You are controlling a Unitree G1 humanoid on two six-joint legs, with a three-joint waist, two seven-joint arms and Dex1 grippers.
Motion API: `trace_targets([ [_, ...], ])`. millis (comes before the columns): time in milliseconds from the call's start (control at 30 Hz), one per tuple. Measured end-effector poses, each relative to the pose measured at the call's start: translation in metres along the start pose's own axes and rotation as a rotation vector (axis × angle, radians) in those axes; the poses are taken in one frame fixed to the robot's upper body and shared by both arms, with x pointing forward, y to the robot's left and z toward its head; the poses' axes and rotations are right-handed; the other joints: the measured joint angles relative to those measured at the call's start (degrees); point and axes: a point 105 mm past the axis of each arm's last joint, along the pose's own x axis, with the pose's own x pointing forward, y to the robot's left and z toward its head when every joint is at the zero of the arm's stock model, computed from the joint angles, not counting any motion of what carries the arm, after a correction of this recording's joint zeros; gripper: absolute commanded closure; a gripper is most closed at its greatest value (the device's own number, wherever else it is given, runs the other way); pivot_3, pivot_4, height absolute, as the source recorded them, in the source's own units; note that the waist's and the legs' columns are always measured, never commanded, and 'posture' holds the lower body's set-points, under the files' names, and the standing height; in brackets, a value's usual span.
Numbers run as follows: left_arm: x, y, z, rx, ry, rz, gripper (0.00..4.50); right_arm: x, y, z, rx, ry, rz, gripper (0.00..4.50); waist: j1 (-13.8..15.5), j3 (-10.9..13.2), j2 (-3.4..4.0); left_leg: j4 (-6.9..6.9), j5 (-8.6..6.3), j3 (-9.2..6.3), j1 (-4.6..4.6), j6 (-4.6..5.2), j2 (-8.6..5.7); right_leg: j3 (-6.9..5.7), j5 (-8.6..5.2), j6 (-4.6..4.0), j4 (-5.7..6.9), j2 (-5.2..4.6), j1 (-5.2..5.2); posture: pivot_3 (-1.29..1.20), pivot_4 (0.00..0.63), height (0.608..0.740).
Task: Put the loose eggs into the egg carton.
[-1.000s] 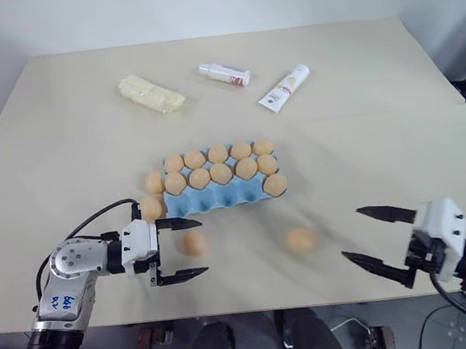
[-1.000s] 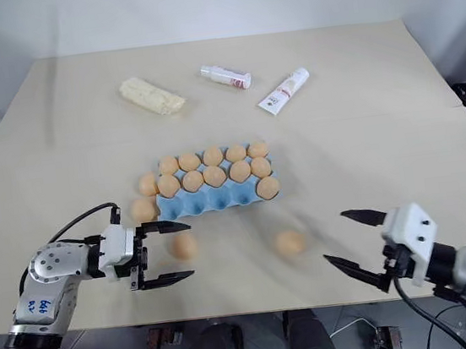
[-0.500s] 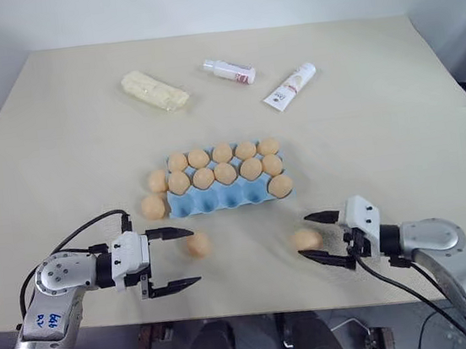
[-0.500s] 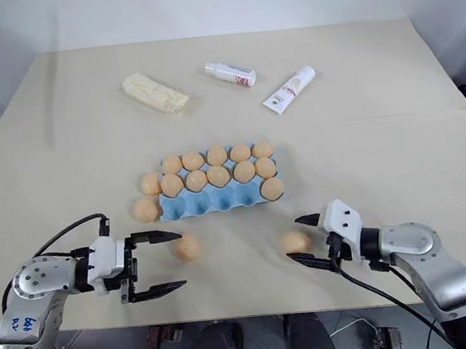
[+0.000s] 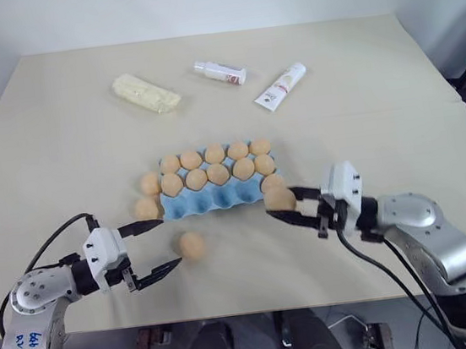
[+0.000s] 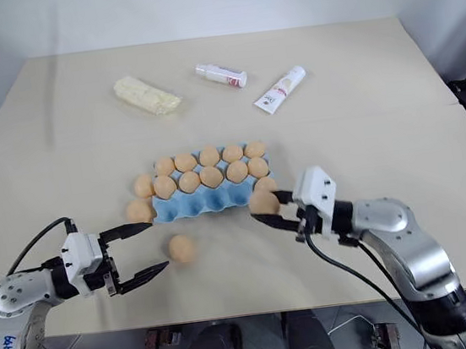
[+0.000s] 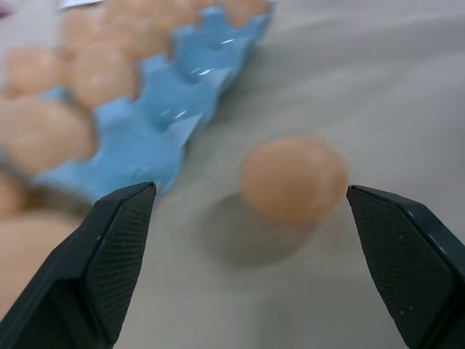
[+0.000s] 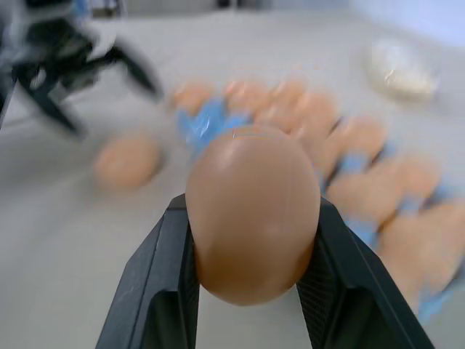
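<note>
The right gripper (image 5: pixel 290 206), black-fingered on a white wrist, is clamping a smooth tan-orange egg (image 5: pixel 280 201) between its fingers and holding it above the beige worktop (image 5: pixel 361 108), just off the near right corner of the light blue moulded egg carton (image 5: pixel 210 197). In the right wrist view the held egg (image 8: pixel 252 222) is sitting squeezed between the two finger pads (image 8: pixel 166 291), with the carton blurred beyond it.

The left gripper (image 5: pixel 157 248) is hovering low over the worktop's near left part with its fingers spread wide and nothing between them. A second loose tan-orange egg (image 5: pixel 191 245) is lying on the worktop just beyond its fingertips and in front of the carton; the left wrist view is showing that egg (image 7: pixel 294 178) between the two open fingers but apart from both.

The carton is carrying eggs in its two far rows and one more at the right end of the near row, the other near cups showing bare blue. Two more loose eggs (image 5: pixel 147 207) are resting against the carton's left edge.

Farther back are lying a pale yellow lumpy block (image 5: pixel 146 93) and two white tubes (image 5: pixel 280 88).
</note>
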Motion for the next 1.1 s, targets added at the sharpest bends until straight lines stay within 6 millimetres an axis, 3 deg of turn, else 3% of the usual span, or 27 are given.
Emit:
trace_targets([
  [100,-0.005,0.000,-0.005,-0.021,0.016,0.032,0.00,0.017,-0.013,0.003,-0.004,0.005,-0.014,3.11,0.19,0.01,-0.01,0.00,0.03,0.02,-0.05,-0.05,-0.03,0.02,0.00,0.00,0.02,-0.01,-0.10,0.00,0.150,0.740],
  [200,-0.007,0.000,-0.007,-0.025,0.021,0.047,0.00,0.027,-0.025,-0.008,-0.031,0.050,-0.029,3.11,0.59,0.00,-0.01,0.00,0.11,0.02,-0.13,-0.21,-0.02,0.00,-0.01,-0.02,0.00,-0.01,-0.20,0.00,0.150,0.740],
  [333,-0.010,0.003,-0.006,-0.023,0.023,0.085,0.00,0.033,-0.040,-0.033,-0.016,0.113,-0.066,1.79,0.62,0.00,-0.01,0.01,0.13,0.05,-0.32,-0.24,-0.04,0.00,-0.01,-0.02,-0.03,-0.01,-0.37,0.00,0.150,0.740],
  [500,-0.009,0.000,-0.003,-0.017,0.010,0.099,0.00,0.044,-0.041,-0.022,-0.046,0.056,-0.043,0.18,0.22,0.01,0.00,0.01,0.14,0.08,-0.41,-0.26,-0.01,-0.01,-0.01,-0.02,-0.03,0.01,-0.47,0.00,0.150,0.740],
  [533,-0.009,0.000,-0.003,-0.015,0.009,0.100,0.00,0.045,-0.040,-0.021,-0.047,0.052,-0.039,0.02,0.22,0.01,0.00,0.01,0.14,0.08,-0.41,-0.26,-0.02,-0.01,-0.01,-0.02,-0.03,0.01,-0.47,0.00,0.150,0.740],
  [700,-0.010,-0.002,-0.006,-0.033,0.013,0.118,0.00,0.042,-0.033,-0.022,-0.040,0.043,-0.018,0.02,0.26,0.01,0.00,0.02,0.14,0.08,-0.42,-0.25,-0.02,0.00,-0.01,-0.02,-0.03,0.00,-0.46,0.00,0.150,0.740],
  [800,-0.010,-0.003,-0.006,-0.035,0.019,0.120,0.00,0.017,-0.025,-0.017,-0.026,0.014,0.004,0.02,0.91,0.01,0.00,0.02,0.12,0.01,-0.53,-0.23,-0.02,-0.06,-0.01,-0.02,-0.13,-0.01,-0.47,0.00,0.150,0.740],
  [967,-0.026,0.000,-0.012,-0.051,0.100,0.120,0.00,-0.062,-0.009,-0.024,-0.109,0.089,0.050,0.02,1.60,-0.01,-0.03,0.09,0.04,-0.04,-0.67,-0.10,-0.04,-0.12,0.01,0.02,-0.41,-0.02,-0.41,0.00,0.150,0.740],
  [1100,-0.041,0.002,-0.017,-0.074,0.153,0.096,0.00,-0.090,0.009,-0.035,-0.055,0.121,0.116,0.02,0.64,0.00,-0.01,0.08,0.04,0.00,-0.56,-0.09,0.00,-0.07,0.01,0.02,-0.31,0.00,-0.37,0.00,0.150,0.740],
])
